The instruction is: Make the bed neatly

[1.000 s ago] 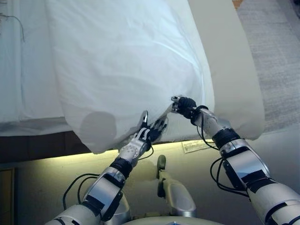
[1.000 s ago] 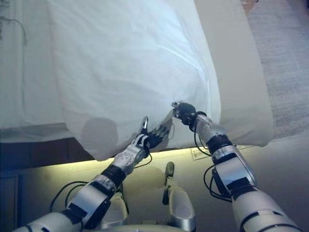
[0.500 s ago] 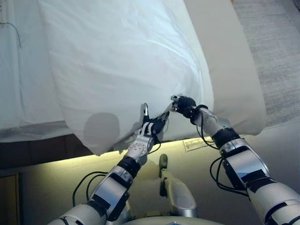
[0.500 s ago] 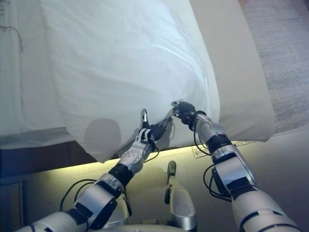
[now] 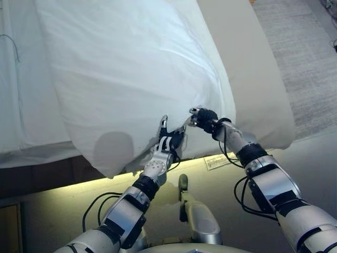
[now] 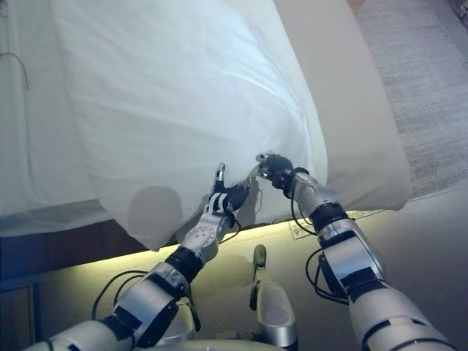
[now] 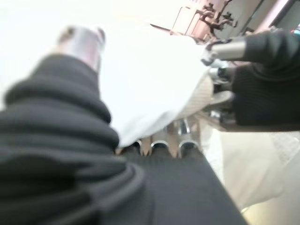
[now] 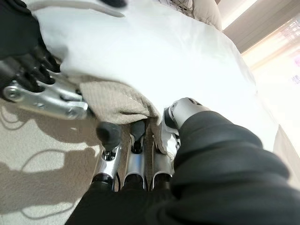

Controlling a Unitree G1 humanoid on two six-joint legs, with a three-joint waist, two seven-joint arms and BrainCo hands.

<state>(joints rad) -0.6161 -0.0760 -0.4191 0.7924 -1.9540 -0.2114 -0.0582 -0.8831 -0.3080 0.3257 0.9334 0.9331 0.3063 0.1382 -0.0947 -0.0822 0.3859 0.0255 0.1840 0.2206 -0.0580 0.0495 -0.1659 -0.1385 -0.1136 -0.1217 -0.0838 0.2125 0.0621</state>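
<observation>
A white duvet [image 5: 131, 74] covers the bed and hangs over its near edge. My right hand [image 5: 206, 118] is shut on the duvet's near edge. In the right wrist view its fingers [image 8: 133, 140] curl under the white cloth and a beige textured layer [image 8: 112, 101], with the thumb on top. My left hand [image 5: 167, 141] is just left of it at the same edge. Its fingers [image 7: 159, 143] are straight and reach under the hanging cloth, with the thumb [image 7: 79, 40] raised apart above it. The two hands nearly touch.
The beige side of the mattress [image 5: 253, 68] runs along the right, with grey carpet [image 5: 305, 58] beyond. A white sheet [image 5: 21, 105] lies at the left. A lit strip [image 5: 63, 182] glows under the dark bed frame [image 5: 42, 171]. A paper tag [image 5: 217, 161] lies below the right hand.
My left hand has moved up to the duvet's edge, close beside the right hand. The right hand has kept its hold. The view has shifted slightly.
</observation>
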